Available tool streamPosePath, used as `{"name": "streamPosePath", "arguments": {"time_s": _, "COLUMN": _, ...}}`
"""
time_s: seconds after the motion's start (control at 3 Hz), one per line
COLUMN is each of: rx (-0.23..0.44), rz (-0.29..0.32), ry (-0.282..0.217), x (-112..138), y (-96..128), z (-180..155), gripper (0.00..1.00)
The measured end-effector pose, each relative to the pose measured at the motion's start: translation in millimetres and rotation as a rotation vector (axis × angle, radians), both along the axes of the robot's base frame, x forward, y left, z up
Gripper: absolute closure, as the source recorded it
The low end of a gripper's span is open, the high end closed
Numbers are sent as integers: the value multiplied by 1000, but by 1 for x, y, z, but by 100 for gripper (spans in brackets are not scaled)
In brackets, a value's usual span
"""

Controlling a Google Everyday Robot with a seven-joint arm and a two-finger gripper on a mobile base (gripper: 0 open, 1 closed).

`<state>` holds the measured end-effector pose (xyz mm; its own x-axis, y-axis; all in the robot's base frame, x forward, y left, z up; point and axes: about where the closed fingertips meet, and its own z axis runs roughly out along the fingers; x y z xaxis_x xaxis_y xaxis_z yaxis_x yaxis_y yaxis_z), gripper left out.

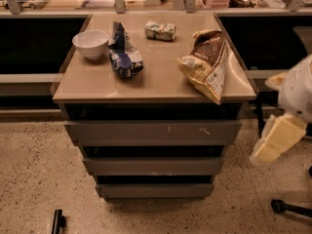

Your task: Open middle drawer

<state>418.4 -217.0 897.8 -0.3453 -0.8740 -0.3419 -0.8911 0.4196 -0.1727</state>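
Grey middle drawer, cream gripper right

- On your cabinet top you have a white bowl, blue bag, small packet and brown chip bag.
- Your gripper hangs off its right side.

Tan cabinet top: white bowl back left, upright. Dark blue snack bag just beside bowl, on its right. Small green-white packet near back edge, middle. Brown-yellow chip bag at right, corner overhanging front edge. Top drawer front: pale scratches. Lowest drawer front shut. Speckled floor; black caster far right.
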Motion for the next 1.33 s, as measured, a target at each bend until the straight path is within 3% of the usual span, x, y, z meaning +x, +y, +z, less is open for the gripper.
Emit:
{"name": "streamPosePath", "arguments": {"time_s": 0.33, "rx": 97, "rz": -70, "ry": 69, "x": -9, "y": 7, "z": -84, "gripper": 0}}
{"name": "streamPosePath", "arguments": {"time_s": 0.67, "rx": 91, "rz": -77, "ry": 79, "x": -15, "y": 7, "z": -102, "gripper": 19}}
{"name": "streamPosePath", "arguments": {"time_s": 1.33, "rx": 91, "rz": -77, "ry": 80, "x": -15, "y": 7, "z": -101, "gripper": 65}}
